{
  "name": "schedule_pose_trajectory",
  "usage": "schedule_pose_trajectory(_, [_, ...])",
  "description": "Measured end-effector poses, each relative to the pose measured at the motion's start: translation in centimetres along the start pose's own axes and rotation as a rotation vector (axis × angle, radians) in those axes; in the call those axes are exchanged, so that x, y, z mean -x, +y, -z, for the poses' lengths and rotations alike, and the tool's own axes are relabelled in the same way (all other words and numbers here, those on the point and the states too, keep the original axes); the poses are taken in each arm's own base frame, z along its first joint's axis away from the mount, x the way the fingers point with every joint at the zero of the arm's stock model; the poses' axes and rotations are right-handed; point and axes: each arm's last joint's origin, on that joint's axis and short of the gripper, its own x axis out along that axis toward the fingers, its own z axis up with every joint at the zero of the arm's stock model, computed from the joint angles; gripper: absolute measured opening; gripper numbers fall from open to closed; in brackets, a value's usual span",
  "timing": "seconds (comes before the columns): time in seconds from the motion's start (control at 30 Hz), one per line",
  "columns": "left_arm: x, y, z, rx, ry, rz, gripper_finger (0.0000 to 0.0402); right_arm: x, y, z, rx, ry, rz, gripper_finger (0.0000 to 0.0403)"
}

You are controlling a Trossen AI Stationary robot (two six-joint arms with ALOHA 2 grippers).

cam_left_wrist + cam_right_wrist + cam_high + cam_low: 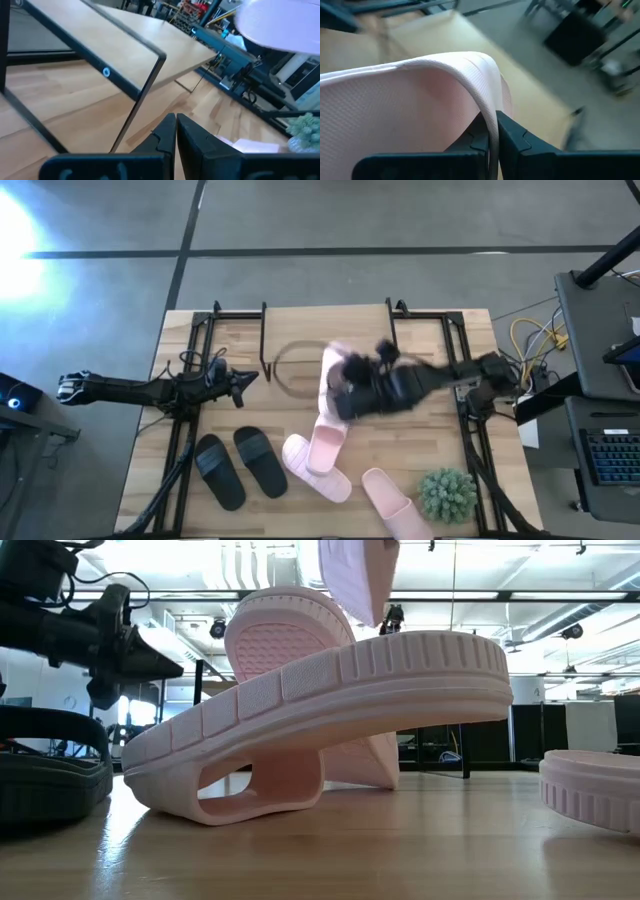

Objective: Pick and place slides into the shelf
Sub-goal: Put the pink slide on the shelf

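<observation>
While my right gripper pinches the strap of a pink slide, its jaws nearly together on that thin band, the sandal hangs over the middle of the table. From above it shows at about 9 o'clock of the gripper body, blurred, so I judge it is in motion. Its long axis seems to run from 12 to 6 o'clock, though the blur makes me unsure.

The shelf lies beyond it at 12 o'clock, along the table's far edge, and the carried slide overlaps its near side. That is the relation I am steering by: the load must go further toward 12, onto or under the light board. The right arm is plainly the nearer one.

My left gripper waits at 9 o'clock of the shelf, jaws pressed together on nothing, pointing across the table toward 3 o'clock.

Still on the table at 6 o'clock: two black slides, a stacked pink pair and one more pink slide beside the green plant ball.
</observation>
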Motion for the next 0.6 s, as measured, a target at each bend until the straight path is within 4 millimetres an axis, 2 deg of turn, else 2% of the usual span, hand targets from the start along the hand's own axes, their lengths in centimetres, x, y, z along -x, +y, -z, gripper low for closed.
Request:
schedule_pose_trajectory(0.13, [0.0,-0.1,-0.2,0.008,-0.006,0.004,0.0000,-3.8,-2.5,-2.7,0.157,-0.008,0.054,0.0013])
schedule_pose_trajectory(0.27, [0.0,-0.2,-0.4,0.013,-0.015,0.009,0.0000,-8.0,-4.6,-4.7,0.259,-0.014,-0.008,0.0013])
schedule_pose_trajectory(0.4, [0.0,-0.4,-0.6,0.030,-0.042,0.027,0.0000,-11.9,-5.9,-5.2,0.347,-0.045,-0.041,0.0013])
schedule_pose_trajectory(0.6, [0.1,-0.6,-1.0,0.045,-0.067,0.043,0.0000,-16.1,-6.8,-4.6,0.439,-0.102,-0.054,0.0013])
